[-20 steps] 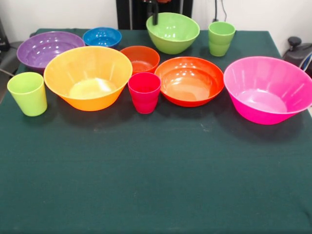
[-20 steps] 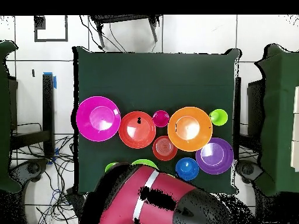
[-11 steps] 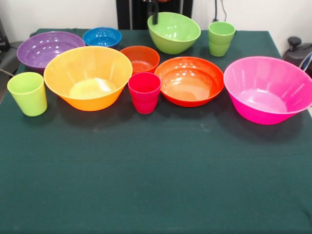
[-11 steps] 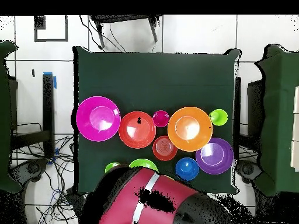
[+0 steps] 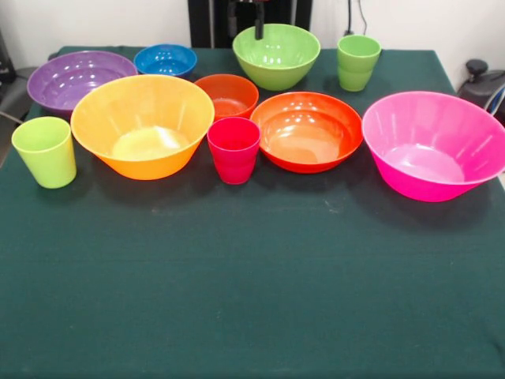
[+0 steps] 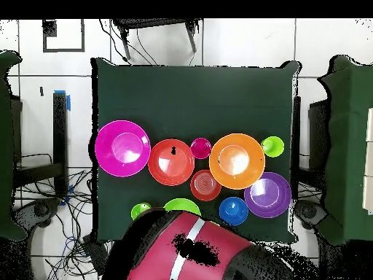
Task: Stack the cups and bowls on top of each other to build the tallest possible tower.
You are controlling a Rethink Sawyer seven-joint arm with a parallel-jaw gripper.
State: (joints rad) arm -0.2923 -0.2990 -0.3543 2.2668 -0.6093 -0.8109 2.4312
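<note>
Green table [image 5: 252, 300], no tower built; all bowls upright, rims up, glossy, separate. Lime bowl [image 5: 276, 54] at the far edge, rounded, light glare inside, the gripper [image 5: 258, 28] at its far rim: one dark finger visible dipping just inside the rim, jaw opening impossible to tell, grip on the rim not confirmable. Red and black arm [image 6: 197, 255] covering the table edge in the overhead view, the lime bowl partly hidden beneath it. Light-green cup [image 5: 358, 61] just beside the lime bowl, apart from it. Blue bowl [image 5: 165, 59] small, shallow, next to the purple bowl [image 5: 79, 77] at the far corner. Yellow-orange bowl [image 5: 143, 123] large, deep, translucent, its rim overlapping the small dark orange bowl [image 5: 227, 93] behind it. Red-pink cup [image 5: 233, 148] tapered, standing between the yellow-orange bowl and the medium orange bowl [image 5: 307, 129], close to both. Pink bowl [image 5: 435, 144] largest, wide-flared, at the table's side edge, just beside the medium orange bowl. Light green cup [image 5: 45, 150] upright at the opposite side, near the yellow-orange bowl but not touching.
</note>
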